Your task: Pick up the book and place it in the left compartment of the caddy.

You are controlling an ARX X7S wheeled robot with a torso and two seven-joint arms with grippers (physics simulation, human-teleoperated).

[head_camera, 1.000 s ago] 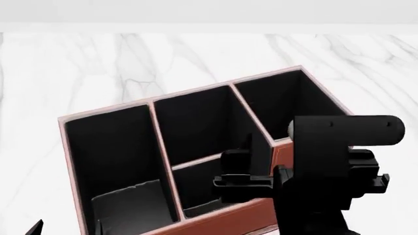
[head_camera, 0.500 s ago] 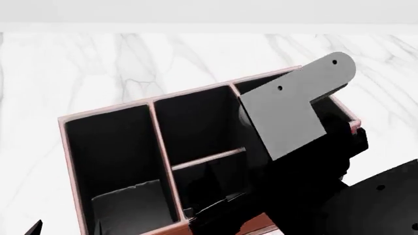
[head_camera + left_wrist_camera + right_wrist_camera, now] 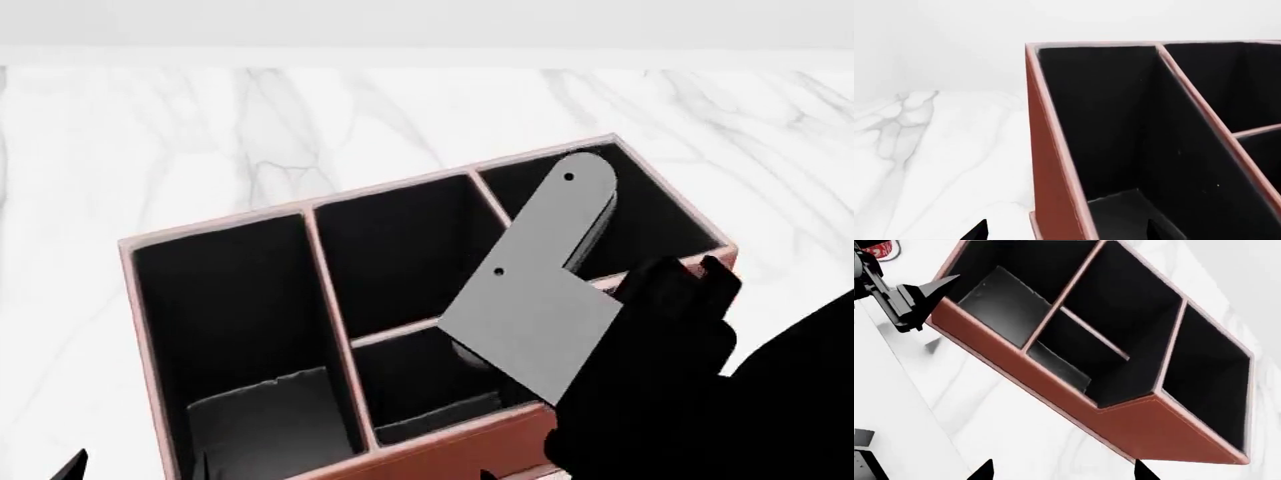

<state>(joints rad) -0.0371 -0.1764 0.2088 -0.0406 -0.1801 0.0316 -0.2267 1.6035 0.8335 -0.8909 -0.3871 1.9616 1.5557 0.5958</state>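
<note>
Black cover against black lining makes the book (image 3: 1002, 302) hard to read. A flat dark slab, seemingly tilted against a wall, lies low in the left compartment (image 3: 227, 290) of the caddy (image 3: 1074, 405), at the caddy's lower end. No white page edges show, so take that reading as likely rather than sure, and with it the judgement that the placing looks done. If you need to take hold of it, expect a stiff, fairly light block with a smooth cover that could slide. Pinch it across its thickness, cover to cover, at an edge that stands clear of the caddy's walls. Your left hand (image 3: 1066, 231) is spread wide and empty, just beside the caddy's outer end wall, near the slab but not touching it. Your right hand (image 3: 1062, 471) is also spread with nothing in it, off the caddy's long front side, well apart from the book.
</note>
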